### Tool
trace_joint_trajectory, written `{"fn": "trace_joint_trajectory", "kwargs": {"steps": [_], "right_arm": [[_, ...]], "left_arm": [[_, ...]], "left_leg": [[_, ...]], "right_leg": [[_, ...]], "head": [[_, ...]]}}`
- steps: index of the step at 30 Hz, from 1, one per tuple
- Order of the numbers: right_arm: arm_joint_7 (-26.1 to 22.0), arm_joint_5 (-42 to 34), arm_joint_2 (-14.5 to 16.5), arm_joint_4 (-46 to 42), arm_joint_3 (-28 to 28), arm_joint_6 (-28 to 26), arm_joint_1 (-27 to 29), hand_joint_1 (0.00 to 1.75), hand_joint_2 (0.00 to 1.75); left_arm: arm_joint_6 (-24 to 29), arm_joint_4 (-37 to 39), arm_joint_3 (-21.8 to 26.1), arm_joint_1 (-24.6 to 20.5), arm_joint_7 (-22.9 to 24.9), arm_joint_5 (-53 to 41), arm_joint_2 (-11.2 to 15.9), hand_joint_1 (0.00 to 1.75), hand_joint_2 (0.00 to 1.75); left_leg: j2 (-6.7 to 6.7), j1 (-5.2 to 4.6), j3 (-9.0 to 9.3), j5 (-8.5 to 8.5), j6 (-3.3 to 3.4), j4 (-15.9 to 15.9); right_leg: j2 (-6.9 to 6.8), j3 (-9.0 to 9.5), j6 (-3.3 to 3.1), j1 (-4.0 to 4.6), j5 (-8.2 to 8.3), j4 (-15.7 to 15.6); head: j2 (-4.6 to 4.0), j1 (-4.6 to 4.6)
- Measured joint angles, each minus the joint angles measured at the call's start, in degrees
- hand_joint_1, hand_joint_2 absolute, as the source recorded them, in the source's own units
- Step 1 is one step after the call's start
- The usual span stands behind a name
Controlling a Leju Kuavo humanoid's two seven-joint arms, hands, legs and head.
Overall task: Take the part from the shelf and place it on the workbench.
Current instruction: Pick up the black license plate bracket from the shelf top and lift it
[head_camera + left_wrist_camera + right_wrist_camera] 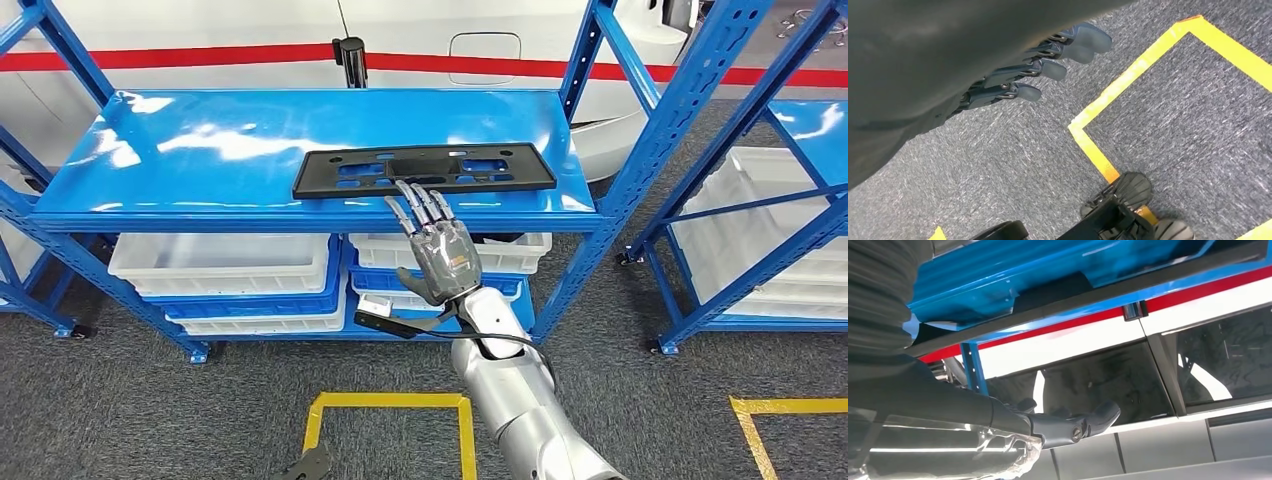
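Blue steel shelf (200,160), grey carpet (150,410)

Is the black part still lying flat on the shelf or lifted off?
Flat on the shelf. The black part rests on the top blue shelf; the right hand reaches its near edge with fingers extended, not gripping.

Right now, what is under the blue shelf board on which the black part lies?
Under the blue shelf board stand white bins stacked with blue bins. The right hand, reaching toward the black part, covers part of them. What the bins hold cannot be seen.
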Motion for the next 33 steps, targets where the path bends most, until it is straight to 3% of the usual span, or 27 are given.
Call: {"fn": "trace_joint_trajectory", "kwargs": {"steps": [2,5,7,8,10,11,12,13,14,15,17,19,22,24,26,27,28,29,30,32,33], "right_arm": [[0.0,0.1,0.0,0.0,0.0,0.0,-0.1,0.0,1.75],[0.0,0.2,0.0,0.1,-0.1,0.0,0.0,0.0,1.75],[0.0,0.2,0.1,0.1,-0.1,0.0,-0.1,0.0,1.75],[-0.1,0.2,0.2,0.1,-0.2,0.0,-0.1,0.0,1.75],[-0.1,0.2,0.3,0.2,-0.2,0.0,-0.1,0.0,1.75],[-0.1,0.2,0.3,0.3,-0.2,0.0,0.0,0.0,1.75],[-0.1,0.2,0.3,0.5,-0.2,0.0,0.0,0.0,1.75],[-0.1,0.2,0.3,0.6,-0.3,0.0,0.1,0.0,1.75],[-0.1,0.2,0.4,0.7,-0.3,0.0,0.1,0.0,1.75],[-0.2,0.1,0.4,0.7,-0.3,0.0,0.1,0.0,1.75],[-0.4,-0.1,0.5,0.7,-0.4,0.0,0.0,0.0,1.75],[-0.7,-0.3,0.6,0.7,-0.5,0.0,0.0,0.0,1.75],[-1.0,-0.6,0.5,0.8,-0.6,0.0,0.0,0.0,1.75],[-1.2,-0.8,0.4,0.9,-0.9,0.0,-0.1,0.0,1.75],[-1.2,-0.9,0.2,1.2,-1.2,0.0,0.0,0.0,1.75],[-1.2,-0.9,0.1,1.4,-1.3,0.0,0.2,0.0,1.75],[-1.2,-0.9,0.0,1.5,-1.4,0.0,0.3,0.0,1.75],[-1.2,-0.9,-0.1,1.6,-1.4,0.0,0.3,0.0,1.75],[-1.2,-1.0,-0.1,1.7,-1.4,0.0,0.3,0.0,1.75],[-1.2,-1.0,-0.1,1.7,-1.4,0.0,0.1,0.0,1.75],[-1.2,-1.0,-0.1,1.8,-1.4,0.0,0.1,0.0,1.75]], "left_arm": [[0.0,0.0,0.0,0.0,-0.1,0.0,0.0,0.0,0.0],[0.0,0.0,0.0,0.0,0.0,0.0,0.0,0.0,0.0],[0.1,0.0,0.0,0.0,0.0,0.0,0.0,0.0,0.0],[0.2,0.0,0.0,0.0,0.1,0.0,0.0,0.0,0.0],[0.3,0.0,0.0,0.0,0.1,0.0,-0.1,0.0,0.0],[0.4,0.0,0.0,0.1,0.1,0.0,-0.1,0.0,0.0],[0.5,0.1,0.1,0.1,0.1,0.0,-0.1,0.0,0.0],[0.6,0.1,0.1,0.2,0.1,0.0,-0.1,0.0,0.0],[0.6,0.1,0.1,0.2,0.1,0.0,-0.1,0.0,0.0],[0.7,0.1,0.1,0.2,0.0,0.0,-0.1,0.0,0.0],[0.8,0.0,0.2,0.2,-0.1,0.0,-0.1,0.0,0.0],[0.8,0.0,0.3,0.2,-0.2,-0.1,-0.1,0.0,0.0],[0.8,0.0,0.5,0.2,-0.1,-0.2,-0.2,0.0,0.0],[0.8,0.0,0.6,0.1,-0.1,-0.2,-0.3,0.0,0.0],[0.8,0.0,0.6,0.1,0.0,-0.2,-0.3,0.0,0.0],[0.8,0.0,0.6,0.1,0.0,-0.2,-0.3,0.0,0.0],[0.8,0.0,0.7,0.1,0.1,-0.2,-0.3,0.0,0.0],[0.8,0.0,0.7,0.1,0.1,-0.2,-0.3,0.0,0.0],[0.8,0.0,0.7,0.1,0.1,-0.2,-0.3,0.0,0.0],[0.8,0.0,0.7,0.1,0.1,-0.2,-0.3,0.0,0.0],[0.8,0.0,0.7,0.1,0.1,-0.2,-0.3,0.0,0.0]], "left_leg": [[-0.06,-0.25,-0.34,-0.49,-0.58,0.7],[0.01,-0.11,-0.85,-0.86,-1.27,1.2],[0.06,0.24,-1.57,-2.12,-2.12,3.0],[0.07,0.48,-2.61,-3.48,-2.64,5.4],[0.08,1.04,-6.42,-7.13,-3.51,13.2],[0.09,1.3,-8.36,-8.37,-3.78,16.8],[0.09,1.53,-9.64,-8.59,-3.97,18.9],[0.1,1.74,-9.72,-7.48,-4.05,18.4],[0.11,1.92,-8.58,-5.34,-4.06,15.6],[0.11,2.05,-6.64,-2.78,-3.97,11.2],[0.09,1.93,-3.23,0.15,-3.63,3.8],[0.04,1.57,-2.5,0.3,-3.12,1.9],[0.12,1.51,-2.53,1.03,-1.71,1.2],[0.2,1.52,-2.53,1.53,-0.92,0.7],[0.16,1.18,-2.8,1.67,-0.58,0.7],[0.13,1.02,-2.89,1.71,-0.49,0.7],[0.08,0.87,-2.93,1.75,-0.45,0.8],[0.03,0.74,-2.93,1.76,-0.43,0.8],[-0.01,0.63,-2.92,1.75,-0.45,0.9],[-0.03,0.31,-3.02,1.64,-0.67,1.1],[-0.02,0.19,-3.13,1.59,-0.85,1.2]], "right_leg": [[-0.03,2.56,-0.23,0.1,2.83,-6.4],[0.15,2.88,-0.95,0.04,3.41,-7.5],[0.29,3.0,-1.38,-0.26,3.49,-7.7],[0.32,3.08,-1.62,-0.44,3.5,-7.7],[0.34,3.12,-1.87,-0.39,3.45,-7.7],[0.34,3.12,-1.88,-0.37,3.43,-7.7],[0.35,3.14,-1.89,-0.37,3.42,-7.7],[0.4,3.2,-1.89,-0.37,3.41,-7.7],[0.46,3.31,-1.87,-0.39,3.4,-7.7],[0.54,3.43,-1.86,-0.4,3.39,-7.7],[0.65,3.44,-1.76,-0.11,3.38,-7.7],[0.66,3.22,-1.37,0.13,3.48,-7.7],[0.52,2.43,-0.63,0.22,3.03,-6.9],[0.4,-0.31,-1.07,0.28,0.36,-1.5],[0.38,-4.26,-1.52,0.27,-2.9,6.8],[0.38,-5.45,-1.43,0.28,-3.64,9.4],[0.37,-5.46,-1.16,0.29,-3.42,9.6],[0.36,-4.16,-0.8,0.29,-2.29,7.1],[0.32,-1.81,-0.51,0.3,-0.66,2.7],[0.22,2.32,-0.58,0.39,1.91,-5.2],[0.2,3.32,-0.83,0.45,2.51,-7.2]], "head": [[0.0,-0.09],[0.0,-0.15],[0.0,-0.33],[0.0,-0.47],[0.0,-0.72],[0.0,-0.73],[0.0,-0.74],[0.0,-0.75],[0.0,-0.75],[0.0,-0.75],[0.0,-0.72],[0.0,-0.69],[0.0,-0.65],[0.0,-0.52],[0.0,-0.36],[0.0,-0.33],[0.0,-0.25],[0.0,-0.22],[0.0,-0.19],[0.0,-0.26],[0.0,-0.3]]}}
